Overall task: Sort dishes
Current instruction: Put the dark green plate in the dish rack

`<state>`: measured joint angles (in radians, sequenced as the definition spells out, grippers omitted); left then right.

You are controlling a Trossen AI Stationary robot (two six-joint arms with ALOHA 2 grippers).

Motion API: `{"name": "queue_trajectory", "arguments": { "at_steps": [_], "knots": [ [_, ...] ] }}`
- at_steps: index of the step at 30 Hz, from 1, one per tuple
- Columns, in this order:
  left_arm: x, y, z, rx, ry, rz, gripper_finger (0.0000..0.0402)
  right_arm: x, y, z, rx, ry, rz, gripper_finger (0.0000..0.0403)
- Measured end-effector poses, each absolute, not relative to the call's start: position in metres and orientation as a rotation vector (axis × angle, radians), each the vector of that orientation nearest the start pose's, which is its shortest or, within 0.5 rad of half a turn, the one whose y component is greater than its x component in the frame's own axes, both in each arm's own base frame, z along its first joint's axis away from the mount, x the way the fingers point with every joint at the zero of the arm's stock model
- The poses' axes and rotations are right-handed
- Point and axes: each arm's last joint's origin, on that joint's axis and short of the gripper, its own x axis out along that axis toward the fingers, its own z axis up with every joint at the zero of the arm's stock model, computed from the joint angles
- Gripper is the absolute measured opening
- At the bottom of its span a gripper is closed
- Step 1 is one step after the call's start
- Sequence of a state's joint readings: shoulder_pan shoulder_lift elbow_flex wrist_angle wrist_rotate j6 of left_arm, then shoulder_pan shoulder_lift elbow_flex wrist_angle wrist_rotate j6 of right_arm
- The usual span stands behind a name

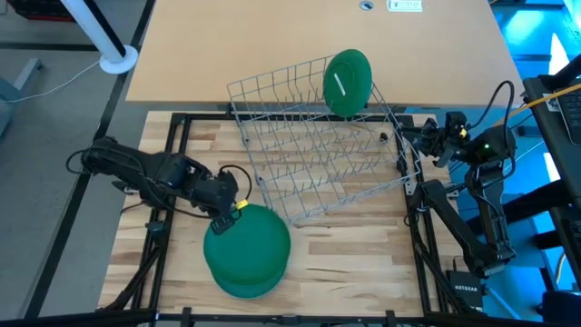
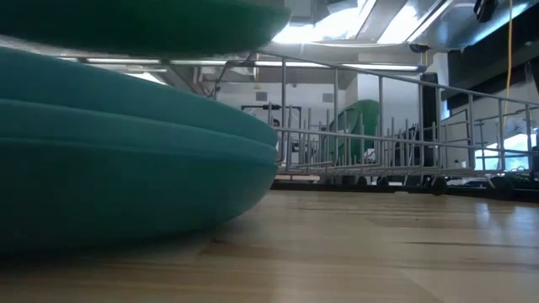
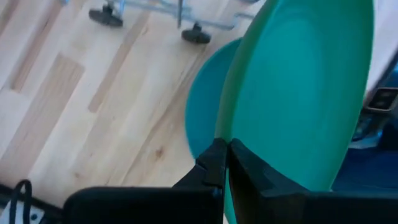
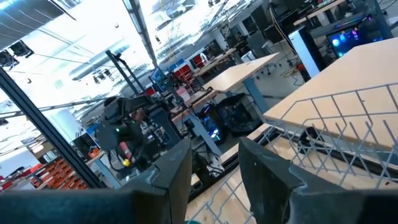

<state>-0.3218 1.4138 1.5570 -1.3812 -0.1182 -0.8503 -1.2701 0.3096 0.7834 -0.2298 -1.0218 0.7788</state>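
Observation:
My left gripper is shut on a green plate held just above a stack of like plates on the near part of the wooden table. In the low view the held plate shows above the stack. Another green plate, with a white mark, stands on edge in the far end of the grey wire rack. My right gripper is open and empty at the rack's right end. My left gripper pinches the plate's rim between its two fingers, one on each face, at the plate's far-left edge. The fingers come from the table's left, slanting down. The plate lies about level, raised a little above the stack.
The wire rack lies slantwise across the table's middle, its feet close to the stack. A tan desk top lies beyond the table's far edge. Bare wood lies to the right of the stack.

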Motion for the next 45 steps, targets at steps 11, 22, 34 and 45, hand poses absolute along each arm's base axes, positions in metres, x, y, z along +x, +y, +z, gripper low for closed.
{"name": "queue_trajectory", "arguments": {
  "at_steps": [11,22,34,45],
  "knots": [
    [0.232,-0.065,0.406,-0.323,0.921,0.442,0.0000,0.035,-0.031,0.369,0.555,-0.188,-0.193,0.0138],
    [0.244,-0.040,0.426,-0.143,0.668,0.646,0.0000,0.034,-0.031,0.374,0.634,-0.265,-0.231,0.0138],
    [0.260,-0.010,0.443,-0.011,0.483,0.787,0.0000,0.033,-0.032,0.380,0.649,-0.345,-0.268,0.0138],
    [0.263,0.011,0.445,0.038,0.442,0.930,0.0002,0.033,-0.033,0.380,0.704,-0.373,-0.287,0.0138]
  ]
}}
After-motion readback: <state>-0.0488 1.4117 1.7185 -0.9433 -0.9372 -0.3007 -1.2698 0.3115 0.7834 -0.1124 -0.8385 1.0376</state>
